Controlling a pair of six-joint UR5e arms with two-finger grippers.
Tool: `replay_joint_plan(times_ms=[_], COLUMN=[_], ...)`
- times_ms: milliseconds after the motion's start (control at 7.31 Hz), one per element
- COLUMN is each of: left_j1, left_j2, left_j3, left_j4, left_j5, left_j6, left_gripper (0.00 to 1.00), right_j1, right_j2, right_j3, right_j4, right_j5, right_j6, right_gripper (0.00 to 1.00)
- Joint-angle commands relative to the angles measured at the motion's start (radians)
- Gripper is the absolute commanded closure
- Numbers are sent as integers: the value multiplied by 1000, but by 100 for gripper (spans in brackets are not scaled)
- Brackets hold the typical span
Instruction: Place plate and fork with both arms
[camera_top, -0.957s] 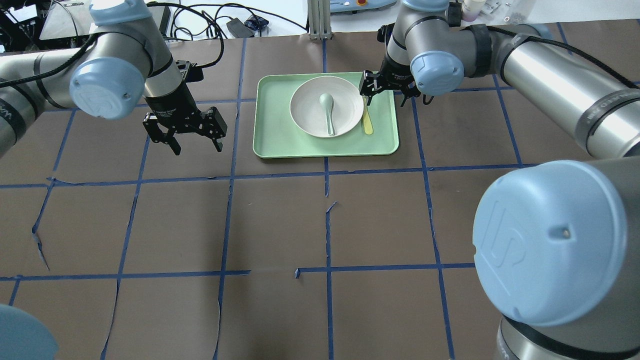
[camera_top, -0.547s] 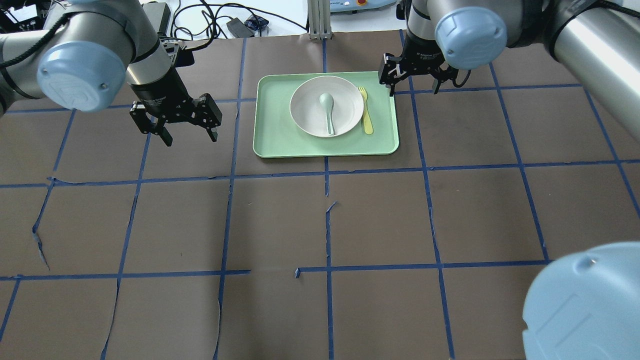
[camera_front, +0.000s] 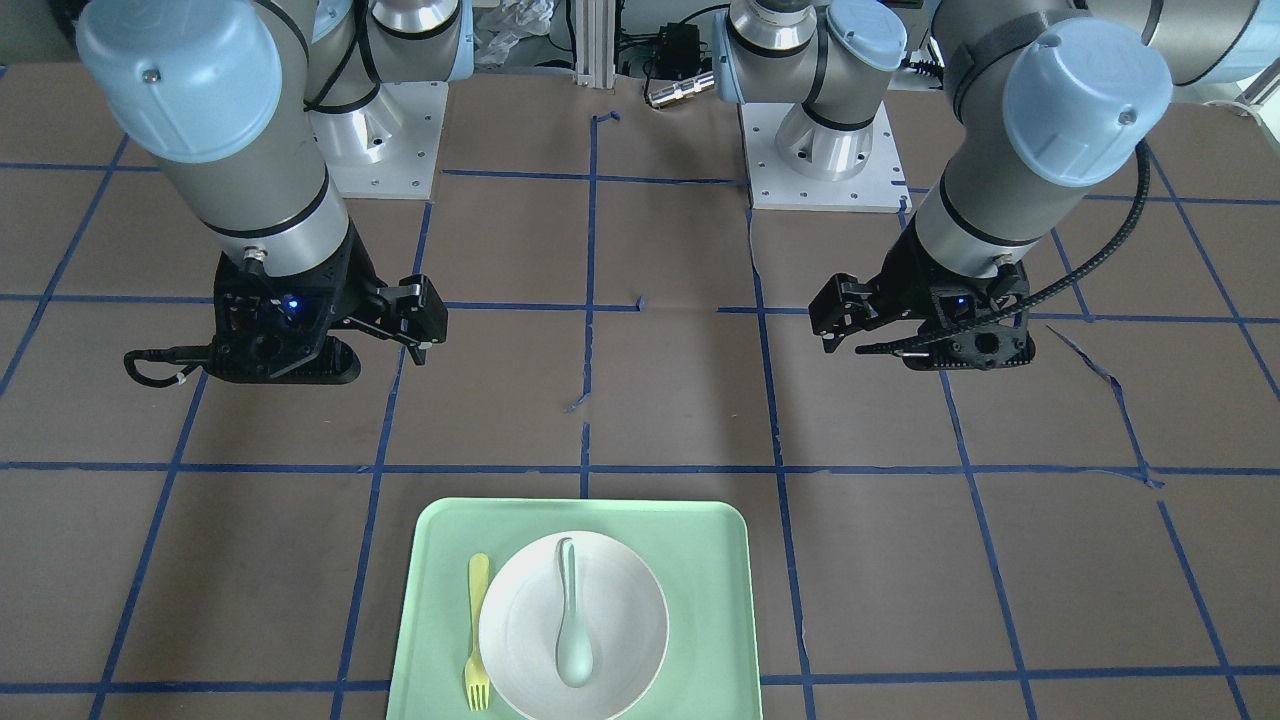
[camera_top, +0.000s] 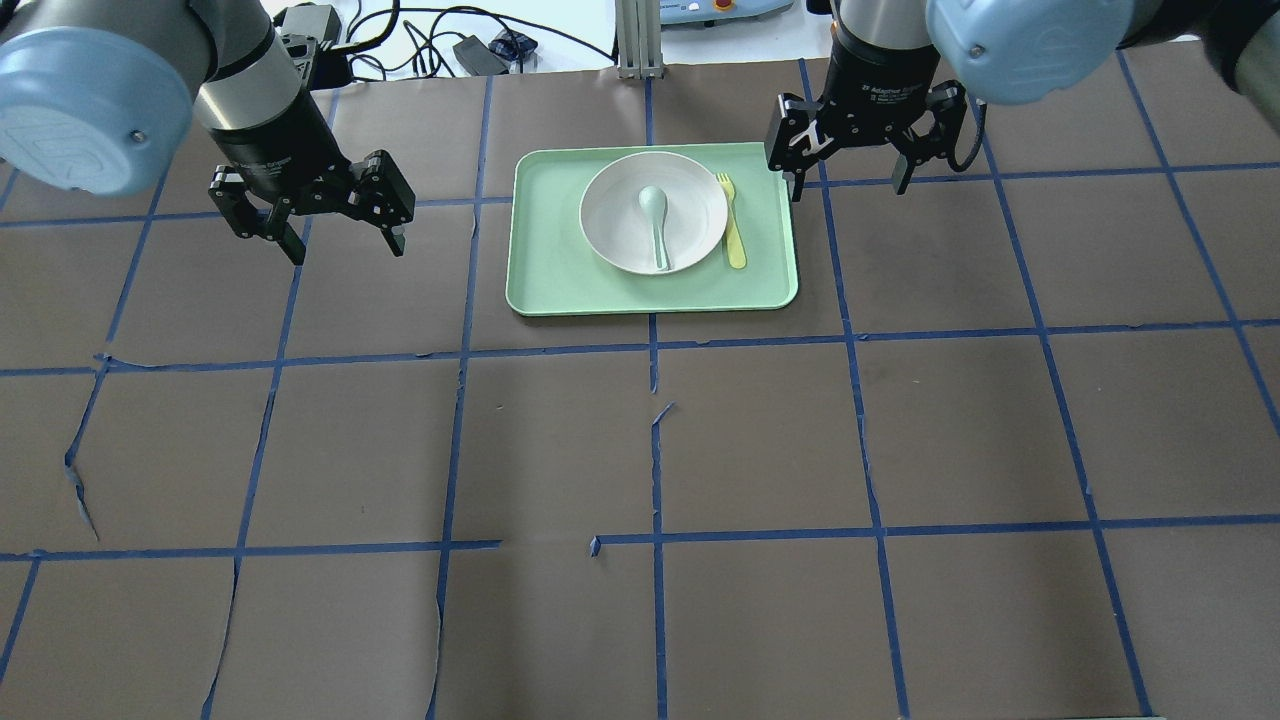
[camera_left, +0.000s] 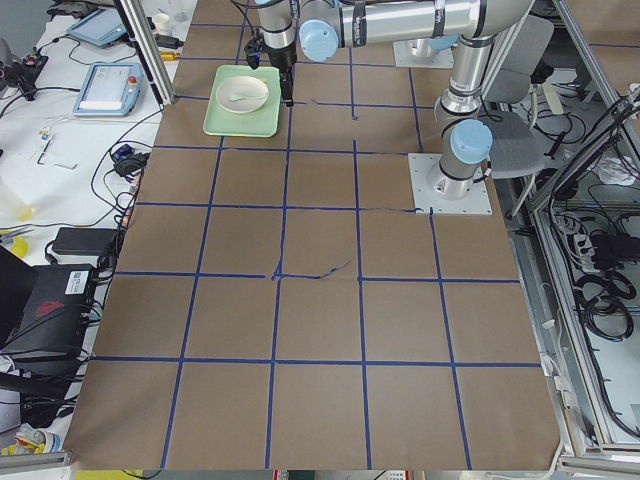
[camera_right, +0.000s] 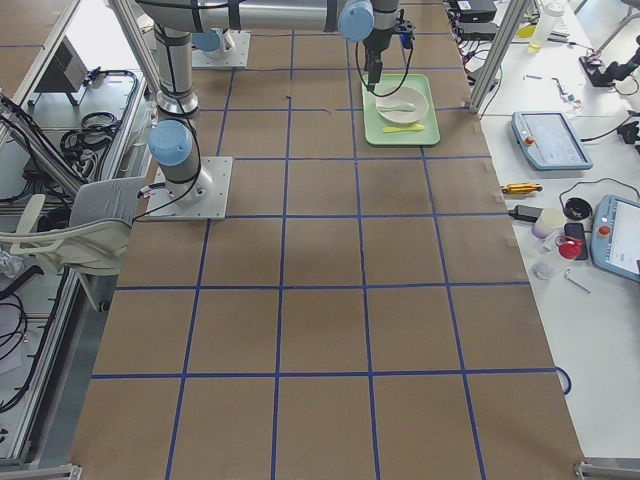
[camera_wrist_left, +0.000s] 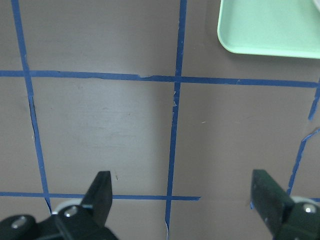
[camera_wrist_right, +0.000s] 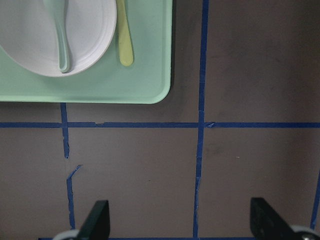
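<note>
The plate (camera_top: 610, 215) is seen on the tray (camera_top: 545, 275), a spoon (camera_top: 657, 225) in it. The fork (camera_top: 733, 232) lies between the plate's rim and the tray's right edge. The left gripper (camera_top: 345, 240) is spread, well left of the tray. The right gripper (camera_top: 848, 182) is spread beside the tray's far right corner.

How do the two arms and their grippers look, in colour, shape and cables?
The left arm and the right arm are silver-grey tubes with rounded light-blue joint caps. The left gripper and the right gripper are black, each with two slim fingers; white lettering marks the right one's collar. A ribbed black cable runs along the left arm.
</note>
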Motion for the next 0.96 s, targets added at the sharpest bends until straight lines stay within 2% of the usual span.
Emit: replay_joint_plan(times_ms=[0, 821], left_j1=[-11, -63], left_j2=[-7, 21], left_j3=[0, -7], left_j4=[8, 6], left_j5=[12, 16], left_j6=[-6, -46], left_gripper=[0, 0], right_j1=[14, 16], right_j2=[-9, -9], right_j3=[-1, 2], right_j4=[37, 38], right_j5=[13, 16], right_j6=[4, 4], right_gripper=[0, 0])
